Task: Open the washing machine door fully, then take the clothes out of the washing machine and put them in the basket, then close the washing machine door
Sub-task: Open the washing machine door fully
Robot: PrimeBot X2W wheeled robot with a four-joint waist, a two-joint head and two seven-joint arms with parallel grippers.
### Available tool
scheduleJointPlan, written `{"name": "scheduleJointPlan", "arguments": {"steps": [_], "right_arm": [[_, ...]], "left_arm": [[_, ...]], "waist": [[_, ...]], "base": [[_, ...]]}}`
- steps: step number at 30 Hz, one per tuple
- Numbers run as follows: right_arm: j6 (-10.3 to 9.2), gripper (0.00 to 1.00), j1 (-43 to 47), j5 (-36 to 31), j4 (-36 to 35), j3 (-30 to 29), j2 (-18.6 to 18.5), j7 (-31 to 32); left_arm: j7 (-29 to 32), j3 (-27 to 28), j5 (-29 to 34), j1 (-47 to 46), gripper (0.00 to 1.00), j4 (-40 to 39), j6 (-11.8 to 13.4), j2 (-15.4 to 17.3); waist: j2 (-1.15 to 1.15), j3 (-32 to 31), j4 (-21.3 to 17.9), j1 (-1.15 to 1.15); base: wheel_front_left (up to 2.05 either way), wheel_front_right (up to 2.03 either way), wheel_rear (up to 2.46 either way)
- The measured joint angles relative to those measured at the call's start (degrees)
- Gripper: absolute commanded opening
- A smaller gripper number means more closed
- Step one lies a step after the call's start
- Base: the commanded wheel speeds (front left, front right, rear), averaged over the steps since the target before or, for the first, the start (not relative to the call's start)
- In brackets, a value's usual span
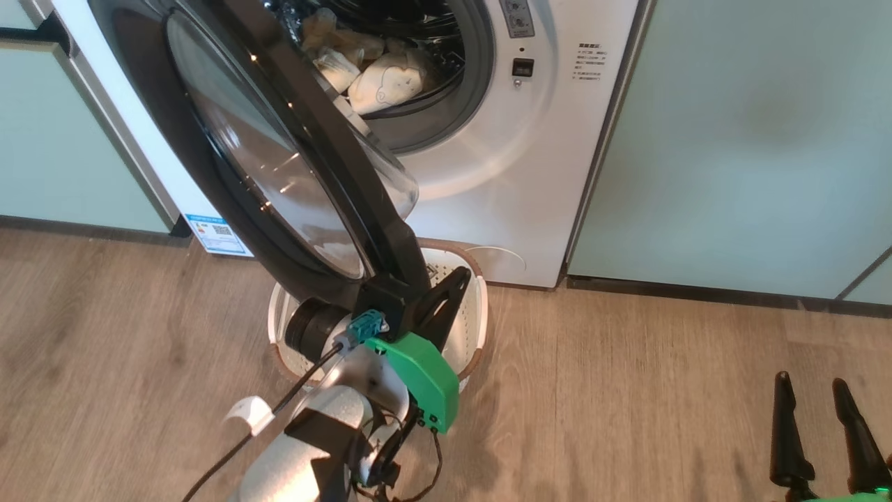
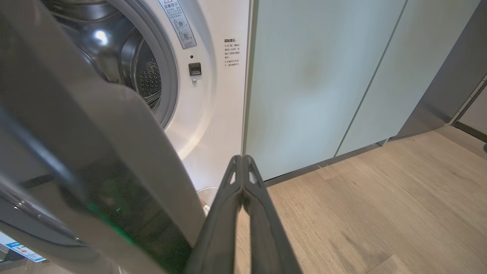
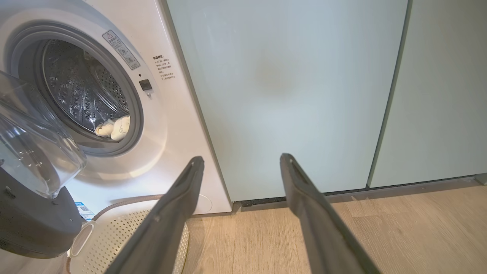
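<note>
the left claw was clenched on nothing, its fingers pressed together just right of the door rim in the lower middle of the head view, over the basket, while the right claw hung released at the lower right. the door stood swung out from the washer and looked stiff, hinged and glossy, so pushing on its rim edge seemed surer than pinching it. the clothes lay at the drum's front, top centre, looking soft and light, best pinched at a bunched fold.

Home laundry nook: built-in washing machine.
</note>
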Motion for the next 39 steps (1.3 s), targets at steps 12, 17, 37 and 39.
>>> {"name": "scheduleJointPlan", "arguments": {"steps": [12, 17, 37, 39], "right_arm": [[0.00, 1.00, -0.01, 0.01, -0.03, -0.35, 0.00, 0.00], [0.00, 1.00, -0.02, 0.01, -0.03, -0.38, 0.00, 0.00], [0.00, 1.00, 0.32, -0.02, 0.13, -0.35, 0.00, 0.00], [0.00, 1.00, 0.47, -0.03, 0.16, -0.32, 0.00, 0.00]], "left_arm": [[-0.51, -1.11, -0.38, -0.08, 0.00, -0.88, 0.24, -0.25], [-0.99, -2.23, -0.41, 0.01, 0.00, -1.59, 0.38, -0.44], [-1.52, -4.70, -0.88, 3.85, 0.00, -7.23, 1.48, 0.36], [-1.49, -4.91, -0.88, 4.61, 0.00, -7.36, 1.65, 0.49]], "waist": [[0.00, 0.68, 3.29, 0.00], [0.00, 1.02, 5.65, 0.00], [0.00, -0.77, 17.88, 0.00], [0.00, -1.08, 19.29, 0.00]], "base": [[0.00, 0.00, 0.00], [0.00, 0.00, 0.00], [0.00, 0.00, 0.00], [0.00, 0.00, 0.00]]}}
